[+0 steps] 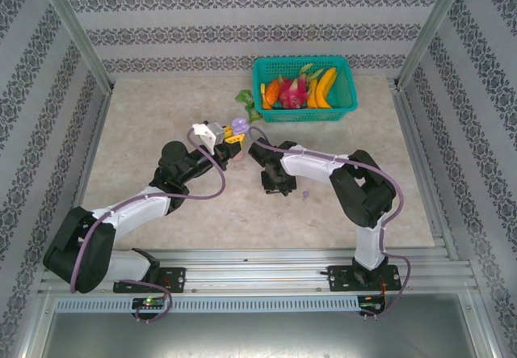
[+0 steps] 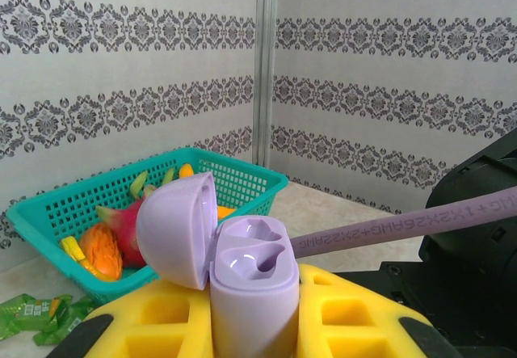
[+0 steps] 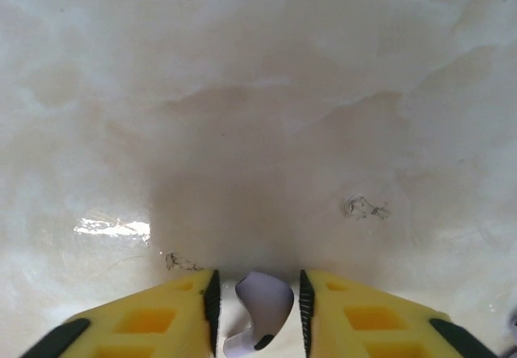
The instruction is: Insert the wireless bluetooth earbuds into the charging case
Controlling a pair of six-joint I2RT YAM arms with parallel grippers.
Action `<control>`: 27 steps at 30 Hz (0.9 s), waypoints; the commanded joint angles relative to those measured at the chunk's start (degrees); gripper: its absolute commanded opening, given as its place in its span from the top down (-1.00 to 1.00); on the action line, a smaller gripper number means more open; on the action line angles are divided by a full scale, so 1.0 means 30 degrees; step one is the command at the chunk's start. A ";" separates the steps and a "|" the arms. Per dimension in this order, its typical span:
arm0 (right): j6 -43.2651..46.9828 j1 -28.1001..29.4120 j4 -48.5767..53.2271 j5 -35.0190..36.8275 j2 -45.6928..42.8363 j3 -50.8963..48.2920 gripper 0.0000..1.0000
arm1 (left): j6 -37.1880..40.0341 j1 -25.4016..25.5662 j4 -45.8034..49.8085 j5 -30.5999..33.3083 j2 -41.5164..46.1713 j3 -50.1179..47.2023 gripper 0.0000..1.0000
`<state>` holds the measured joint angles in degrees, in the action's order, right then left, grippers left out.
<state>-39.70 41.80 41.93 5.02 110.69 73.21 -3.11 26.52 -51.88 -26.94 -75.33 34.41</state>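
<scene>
- Left gripper: I see its yellow fingers clamped together on the body of the lilac round plastic charging case, which it holds upright above the table's centre.
- Case: the domed lid is hinged open toward 12 o'clock. Both moulded wells face up and are bare, so I judge that no earbud is seated yet.
- Right gripper: it points straight down at the marbled beige table, at 4 o'clock from the case. A pale lilac stemmed earbud sits between its yellow fingers, and they are open around it.
- Small purple piece: it lies on the table at 4 o'clock from the right gripper. It is possibly another earbud, but too small to tell.
- Teal plastic mesh basket: it stands at 1 o'clock on the table, holding toy fruit, well apart from the work.
- Progress: early. Case opened and presented, one earbud between the open right fingers. Carrying it to a well and seating it remains, then the next.
</scene>
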 commanded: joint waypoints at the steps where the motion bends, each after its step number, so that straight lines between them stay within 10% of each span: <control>1: 0.0034 0.0414 0.0127 0.0020 -0.0196 0.0595 0.15 | -0.0207 0.0256 -0.0504 -0.1116 0.0070 0.0459 1.00; 12: -0.6928 0.0383 0.0136 0.0156 -0.0709 0.0207 0.03 | -0.0368 0.0243 -0.0624 -0.1134 -0.0085 0.0528 1.00; 27: -0.7863 0.0157 0.0371 0.0500 0.0044 0.0473 0.14 | -0.0340 0.0267 -0.0767 -0.1178 -0.0130 0.0501 1.00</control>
<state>-62.08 42.24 41.98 5.10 109.97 73.41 -3.51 26.63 -51.90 -28.97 -75.48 34.52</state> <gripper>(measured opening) 0.435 0.214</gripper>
